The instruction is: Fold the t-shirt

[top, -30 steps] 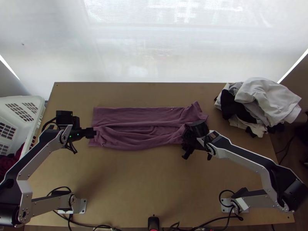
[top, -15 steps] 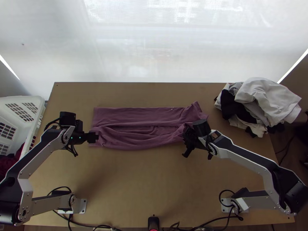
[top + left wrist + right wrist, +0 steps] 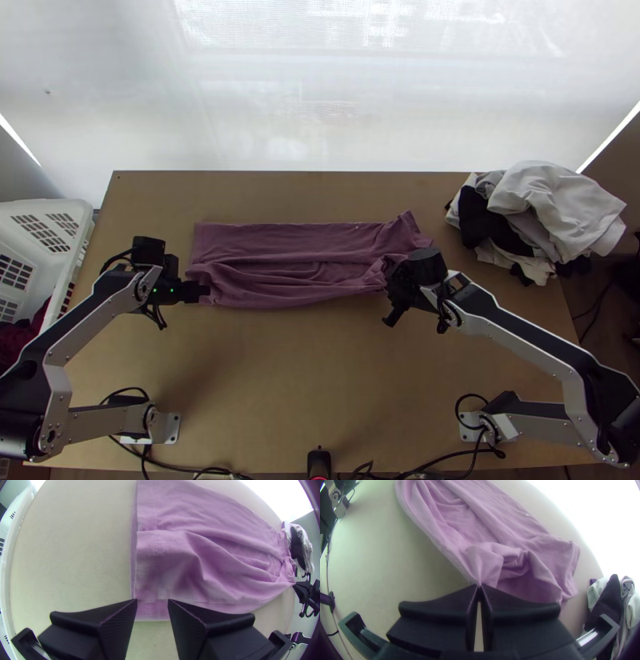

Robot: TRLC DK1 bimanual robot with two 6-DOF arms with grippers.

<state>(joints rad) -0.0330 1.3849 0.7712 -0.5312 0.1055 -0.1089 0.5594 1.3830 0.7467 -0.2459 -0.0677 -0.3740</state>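
A mauve t-shirt [image 3: 288, 240] lies in a long folded strip across the table, its near layer wrinkled and its right end bunched. My left gripper [image 3: 205, 291] is over the strip's near left corner; in the left wrist view, my left gripper [image 3: 152, 600] stands open above the shirt's edge [image 3: 151, 610]. At the near right part of the shirt is my right gripper [image 3: 394, 280]. In the right wrist view, my right gripper [image 3: 479, 586] is shut with its tips together on a pinch of the t-shirt [image 3: 480, 563].
A heap of white, grey and black clothes [image 3: 552, 212] lies at the table's back right corner. To the left stands a white basket [image 3: 48, 210] with dark red cloth inside. Bare wood [image 3: 280, 376] lies between the shirt and the near edge.
My left gripper has moved slightly right and nearer the table's front. My right gripper has shifted a little to the right, and the shirt's near edge has drawn slightly up and right.
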